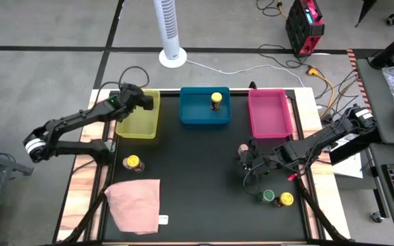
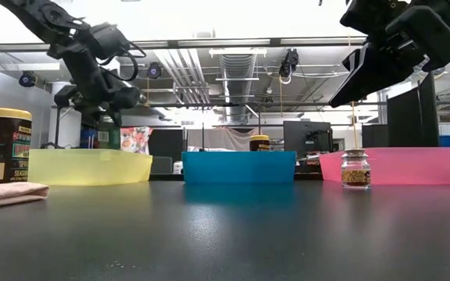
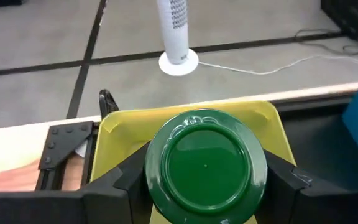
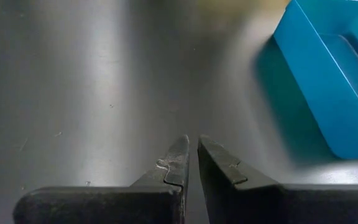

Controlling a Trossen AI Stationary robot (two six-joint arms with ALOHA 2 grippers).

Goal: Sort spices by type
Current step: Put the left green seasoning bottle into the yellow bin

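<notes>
High view, L to R: left gripper (image 1: 137, 98) sits over the yellow bin (image 1: 138, 127) at the worktop's (image 1: 204, 198) far left, clamped on a green-lid jar (image 3: 205, 165); left wrist view confirms both fingers (image 3: 120, 180) pressed against the lid's sides, bin rim directly beyond. Yellow-lid jar (image 1: 133, 162) stands on the worktop near side of the yellow bin, just beyond the pink cloth (image 1: 135, 203) at front left. Blue bin (image 1: 204, 107) at far centre holds one yellow-lid jar (image 1: 215, 101), upright. Pink bin (image 1: 270, 113) at far right; nothing seen inside. Small jar (image 1: 244, 149) stands on the worktop just near side of the pink bin; lid colour unclear, low view shows golden-brown contents w/ silvery cap. Right gripper (image 1: 247, 161) is raised higher than that jar, fingers (image 4: 178, 163) nearly together, narrow slit between tips, gripping nothing. Front right: green-lid jar (image 1: 268, 196) and yellow-lid jar (image 1: 286, 199) side by side, touching or nearly so.
</notes>
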